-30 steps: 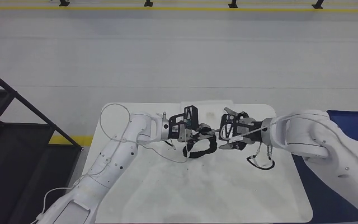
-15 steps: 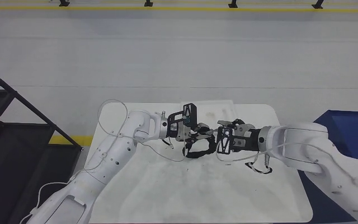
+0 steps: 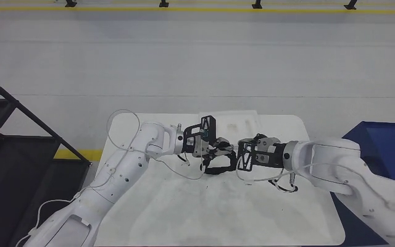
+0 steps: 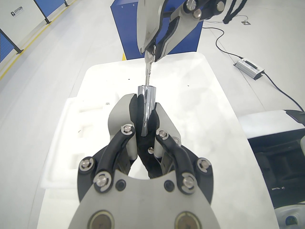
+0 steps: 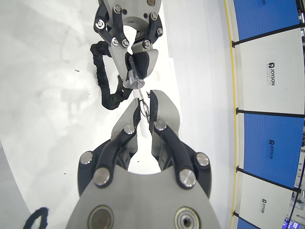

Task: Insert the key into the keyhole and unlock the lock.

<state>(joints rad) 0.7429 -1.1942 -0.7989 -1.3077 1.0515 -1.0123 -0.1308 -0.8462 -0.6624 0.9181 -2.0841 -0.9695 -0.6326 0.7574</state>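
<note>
Above the counter (image 3: 185,210), your left gripper (image 4: 143,104) clamps the lock (image 4: 147,94) and your right gripper (image 5: 145,101) pinches the key (image 4: 149,64), already in the keyhole (image 5: 138,84). Push off-axis and the thinly held key may twist loose or jam.

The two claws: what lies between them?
A key, pinched by the right gripper, its blade already in the lock the left gripper holds; left wrist view shows it.
</note>
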